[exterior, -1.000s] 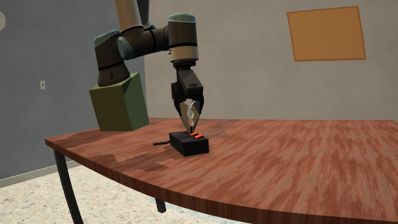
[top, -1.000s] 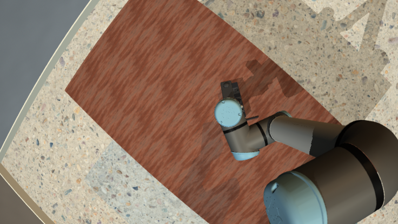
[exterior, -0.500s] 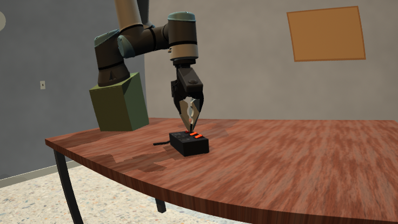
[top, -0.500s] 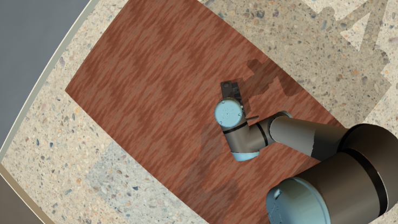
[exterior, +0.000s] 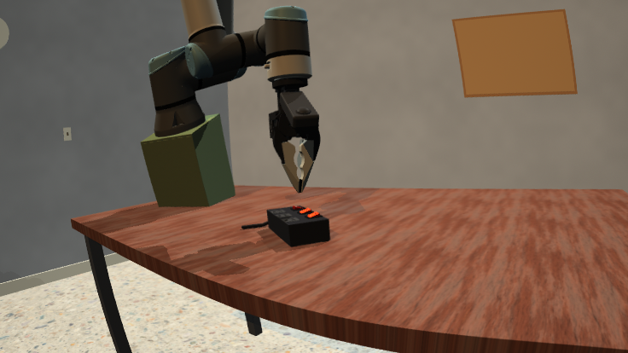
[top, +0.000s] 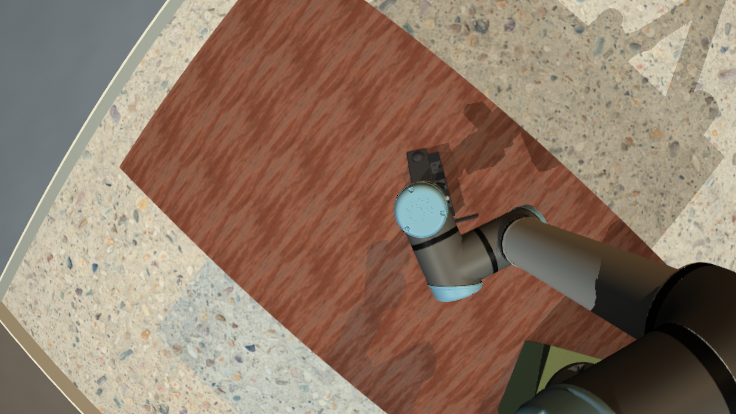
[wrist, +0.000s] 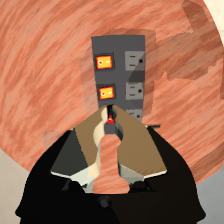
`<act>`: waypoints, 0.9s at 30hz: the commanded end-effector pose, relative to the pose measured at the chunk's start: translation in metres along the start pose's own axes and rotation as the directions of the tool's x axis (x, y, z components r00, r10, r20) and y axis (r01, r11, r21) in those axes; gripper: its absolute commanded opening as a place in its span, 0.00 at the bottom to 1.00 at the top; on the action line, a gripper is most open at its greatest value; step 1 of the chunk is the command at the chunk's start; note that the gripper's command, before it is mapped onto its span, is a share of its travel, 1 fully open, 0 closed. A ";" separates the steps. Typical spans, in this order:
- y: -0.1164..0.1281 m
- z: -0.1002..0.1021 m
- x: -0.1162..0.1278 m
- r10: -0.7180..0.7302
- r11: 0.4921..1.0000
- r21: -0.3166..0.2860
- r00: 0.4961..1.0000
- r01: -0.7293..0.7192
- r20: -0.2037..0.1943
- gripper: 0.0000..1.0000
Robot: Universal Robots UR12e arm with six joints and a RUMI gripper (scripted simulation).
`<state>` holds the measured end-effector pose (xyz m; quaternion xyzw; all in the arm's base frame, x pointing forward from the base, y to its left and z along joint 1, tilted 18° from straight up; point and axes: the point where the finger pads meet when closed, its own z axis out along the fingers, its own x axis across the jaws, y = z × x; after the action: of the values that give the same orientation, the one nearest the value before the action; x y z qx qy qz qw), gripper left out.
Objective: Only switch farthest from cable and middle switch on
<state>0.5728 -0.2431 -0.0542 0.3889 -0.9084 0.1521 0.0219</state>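
Note:
A black power strip (exterior: 298, 224) lies flat on the wooden table with its switches and sockets facing up; it also shows in the wrist view (wrist: 119, 77). Its thin black cable (exterior: 253, 226) leaves the end nearest the arm's base. The far switch (wrist: 104, 62) and the middle switch (wrist: 106, 92) glow bright orange. The switch nearest the cable (wrist: 110, 119) looks dark red and sits just behind my fingertips. My gripper (exterior: 299, 186) is shut and empty, hovering a short way above the cable end of the strip. In the overhead view the wrist covers most of the strip (top: 431, 163).
The arm stands on an olive green block (exterior: 188, 163) at the table's back left. The table's curved front edge (exterior: 307, 315) runs below the strip. An orange board (exterior: 514, 52) hangs on the wall.

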 end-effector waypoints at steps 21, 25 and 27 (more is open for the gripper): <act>0.000 -0.003 0.000 0.000 1.000 0.001 1.000 0.000 0.000 1.00; 0.000 -0.011 0.000 0.000 1.000 0.001 1.000 0.000 0.000 1.00; 0.000 -0.018 0.000 0.000 1.000 0.001 1.000 0.000 0.000 1.00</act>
<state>0.5722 -0.2410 -0.0475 0.3889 -0.9084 0.1519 0.0220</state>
